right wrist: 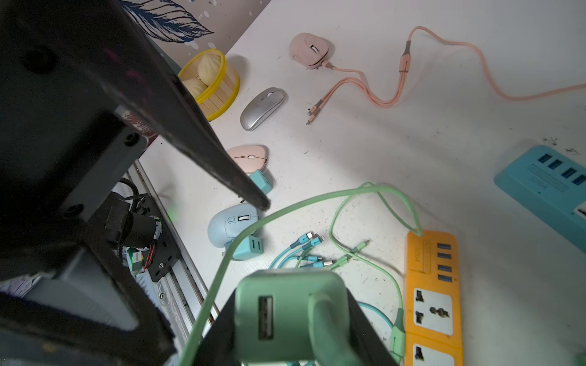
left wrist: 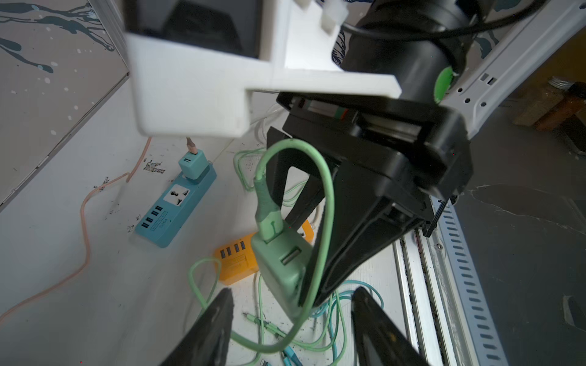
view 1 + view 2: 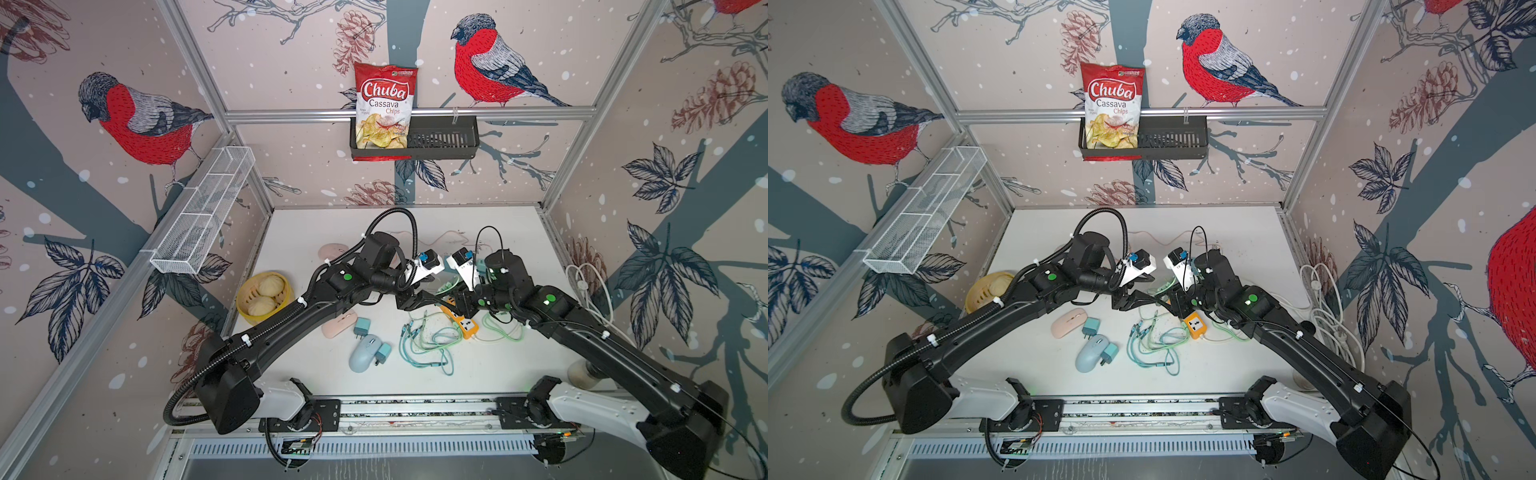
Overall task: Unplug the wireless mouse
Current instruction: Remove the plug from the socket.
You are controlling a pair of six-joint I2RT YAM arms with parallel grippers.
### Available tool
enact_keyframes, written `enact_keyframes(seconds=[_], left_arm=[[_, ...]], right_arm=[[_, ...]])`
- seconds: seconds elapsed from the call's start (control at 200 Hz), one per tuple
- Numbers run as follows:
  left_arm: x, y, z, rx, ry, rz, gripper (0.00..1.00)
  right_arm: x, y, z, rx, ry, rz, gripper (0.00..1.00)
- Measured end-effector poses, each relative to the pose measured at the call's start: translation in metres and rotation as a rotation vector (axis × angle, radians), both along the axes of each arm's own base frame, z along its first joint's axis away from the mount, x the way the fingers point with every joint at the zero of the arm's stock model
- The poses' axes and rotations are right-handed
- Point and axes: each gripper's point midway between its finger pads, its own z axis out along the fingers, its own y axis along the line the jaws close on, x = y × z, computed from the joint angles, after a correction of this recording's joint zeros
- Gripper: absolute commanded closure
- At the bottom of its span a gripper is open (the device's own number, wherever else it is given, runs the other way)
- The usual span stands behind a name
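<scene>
Right tool (image 1: 290, 317): clamped on a mint-green square charger block (image 2: 279, 266), held up off the white worktop (image 3: 498, 374) near its centre.
Green cable (image 2: 326, 202): plugged into that block, looping round beside it.
Left tool (image 2: 295, 320): jaws apart, flanking the block's end and the cable loop, gripping nothing.
Mouse: the pale pink humped wireless mouse (image 1: 309, 50) lies at about 10 o'clock on the worktop, with a pink cable (image 1: 402, 63) plugged into its front.
Orange power strip (image 3: 461, 326): at 4 o'clock, just beside the tools.
</scene>
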Motion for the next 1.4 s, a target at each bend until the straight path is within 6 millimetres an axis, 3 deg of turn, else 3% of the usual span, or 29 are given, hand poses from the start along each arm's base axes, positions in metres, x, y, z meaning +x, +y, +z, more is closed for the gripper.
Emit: enact_keyframes(seconds=[0.135,0.205,0.27,0.35,0.686,0.811,0.931,1.086,1.261,1.296,1.401], left_arm=[[0.001,-0.001,-0.006,0.016,0.007,0.001,0.4],[0.0,-0.001,-0.009,0.025,0.015,0.0,0.46],[-0.002,-0.001,-0.011,0.031,0.022,-0.008,0.64],[-0.006,0.0,-0.012,0.037,0.01,-0.03,1.0],[0.006,0.007,-0.007,0.072,-0.047,0.033,1.0],[0.006,0.013,0.014,0.031,-0.084,0.073,1.0],[0.005,0.015,0.053,-0.055,-0.066,0.123,1.0],[0.012,0.028,0.089,-0.116,-0.014,0.258,1.0],[0.025,0.046,0.11,-0.138,0.006,0.398,1.0],[0.03,0.05,0.121,-0.169,-0.009,0.423,1.0],[0.038,0.063,0.173,-0.318,-0.101,0.472,1.0]], right_arm=[[-0.008,0.009,0.001,0.005,0.015,0.046,0.94],[-0.011,0.012,-0.001,-0.003,0.022,0.061,0.94],[-0.012,0.013,-0.002,-0.008,0.022,0.067,0.94],[-0.01,0.012,-0.004,-0.019,0.027,0.042,0.94],[-0.022,0.013,-0.009,-0.042,0.038,0.102,0.95],[-0.017,0.011,-0.02,-0.077,0.034,0.076,0.97],[-0.011,0.009,-0.041,-0.112,0.03,0.046,0.97],[0.005,0.028,-0.029,-0.029,-0.051,0.048,0.97],[0.006,0.041,-0.027,0.014,-0.084,0.073,0.96],[0.003,0.039,-0.035,-0.007,-0.063,0.067,0.96],[-0.012,0.016,-0.086,-0.159,0.079,0.038,0.97]])
